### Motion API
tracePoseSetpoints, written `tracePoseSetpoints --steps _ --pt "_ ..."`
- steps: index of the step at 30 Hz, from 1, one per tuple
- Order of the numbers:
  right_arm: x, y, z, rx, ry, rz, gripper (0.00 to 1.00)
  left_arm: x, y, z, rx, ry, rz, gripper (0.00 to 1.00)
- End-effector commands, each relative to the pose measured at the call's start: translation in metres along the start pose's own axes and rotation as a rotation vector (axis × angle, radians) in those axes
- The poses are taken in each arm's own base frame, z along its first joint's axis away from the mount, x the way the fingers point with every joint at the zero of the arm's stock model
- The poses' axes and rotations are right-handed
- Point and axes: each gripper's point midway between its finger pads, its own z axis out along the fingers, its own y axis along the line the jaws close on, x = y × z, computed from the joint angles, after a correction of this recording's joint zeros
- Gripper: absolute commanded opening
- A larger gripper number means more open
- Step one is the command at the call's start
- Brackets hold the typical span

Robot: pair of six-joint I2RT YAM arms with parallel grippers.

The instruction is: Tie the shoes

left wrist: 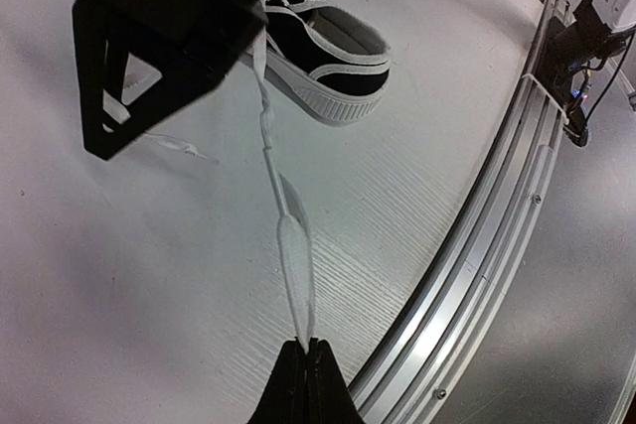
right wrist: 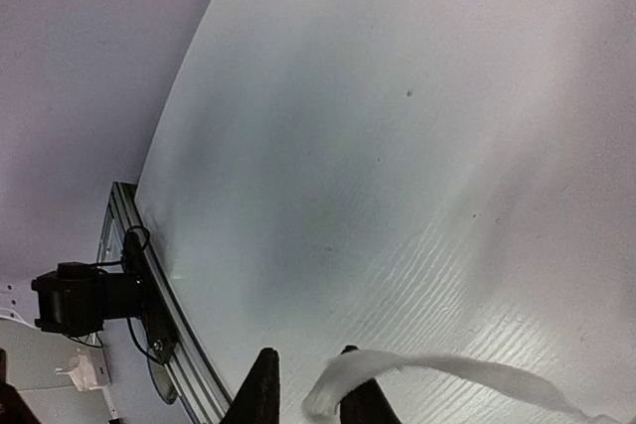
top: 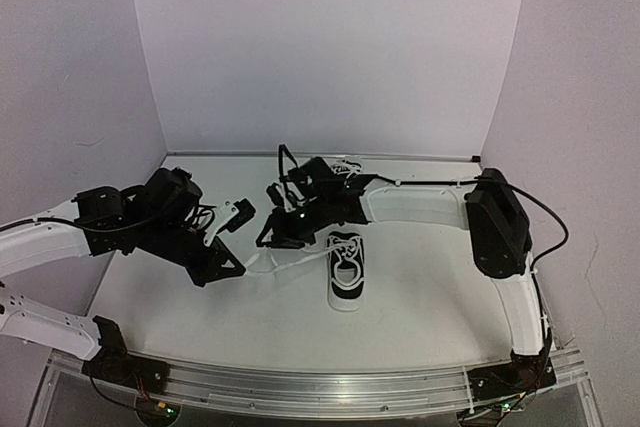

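Top external: white bench [top: 430, 297], pale walls [top: 330, 47]. The sneaker [top: 347, 269] lies right of both jaws; left jaws pinch its lace [left wrist: 295, 245], right jaws' grip unclear.

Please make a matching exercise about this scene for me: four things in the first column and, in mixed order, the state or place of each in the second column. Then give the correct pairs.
Column one:
1. left tool
2. right tool
3. near shoe
4. far shoe

Column two:
A. partly hidden behind the right arm
B. shut on a taut white lace
C. fingers apart, a lace end between them
D. in full view on the table

Pairs: 1-B, 2-C, 3-D, 4-A
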Motion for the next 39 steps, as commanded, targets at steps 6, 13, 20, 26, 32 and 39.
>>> tracePoseSetpoints --steps 6,13,20,26,32,39 --pt "-0.011 0.042 -0.042 -0.064 -0.01 -0.066 0.5 -0.007 0.0 0.008 -0.001 -0.006 0.007 0.0" --pt "-0.015 0.037 -0.09 -0.097 -0.019 -0.013 0.61 -0.016 -0.003 0.021 0.025 -0.002 0.062 0.0" --pt "-0.009 0.046 -0.084 -0.188 0.052 -0.016 0.82 -0.02 -0.003 0.021 0.02 -0.02 0.078 0.0" --pt "-0.002 0.046 -0.061 -0.157 0.168 -0.011 0.88 -0.017 0.0 0.018 0.006 -0.025 0.077 0.0" --pt "0.007 0.013 -0.055 0.033 0.198 -0.005 0.88 -0.009 0.003 0.012 -0.011 -0.046 0.062 0.0" --pt "0.004 0.002 -0.055 0.263 0.251 -0.139 0.9 -0.002 0.009 0.013 -0.034 -0.066 0.044 0.0"
